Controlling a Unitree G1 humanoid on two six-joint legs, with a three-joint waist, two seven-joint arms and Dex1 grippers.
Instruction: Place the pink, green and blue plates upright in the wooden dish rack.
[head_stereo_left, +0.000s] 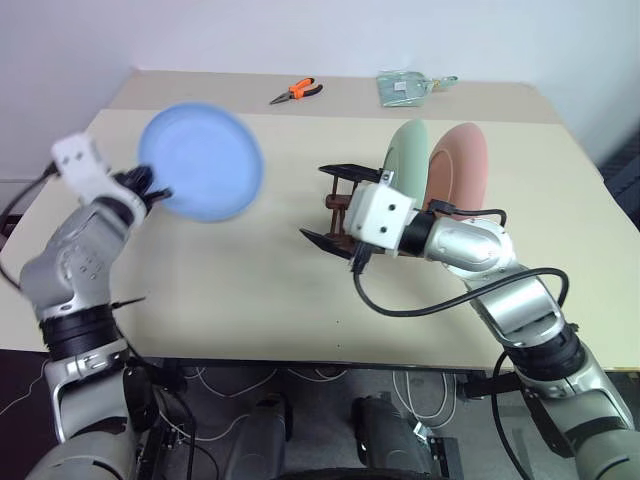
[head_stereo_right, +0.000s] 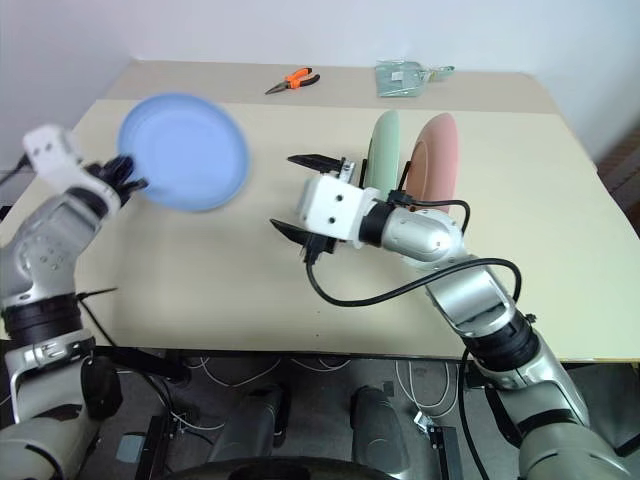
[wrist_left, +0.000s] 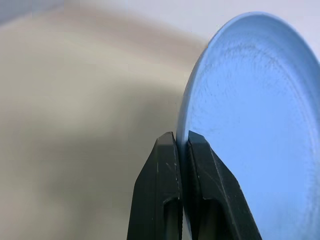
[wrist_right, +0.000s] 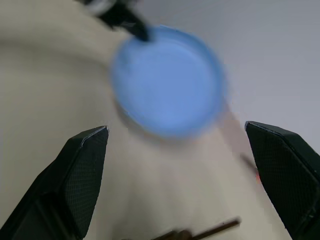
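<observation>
The round light-blue plastic plate (head_stereo_left: 201, 162) was held clear above the beige table (head_stereo_left: 250, 280), well to the left of the small dark brown wooden dish rack (head_stereo_left: 338, 212). The left gripper (wrist_left: 181, 145) had its two black fingers pressed together on the plate's rim, pinching it edge-on. In the rack, the pale green plate (head_stereo_left: 405, 152) and the pink plate (head_stereo_left: 460, 170) stood upright, side by side. The right gripper (head_stereo_left: 334, 205), fingers spread wide and holding nothing, hovered just in front of the rack's near end. Orange-handled pliers (head_stereo_left: 296, 92) and a clear plastic packet (head_stereo_left: 403, 87) lay at the table's far edge.

Assessment: the blue plate remained to be racked. The carry should keep it vertical, align its edge with the free peg gap beside the green plate, and lower it without knocking that plate. The right gripper appeared poised to take the blue plate from the left gripper.
</observation>
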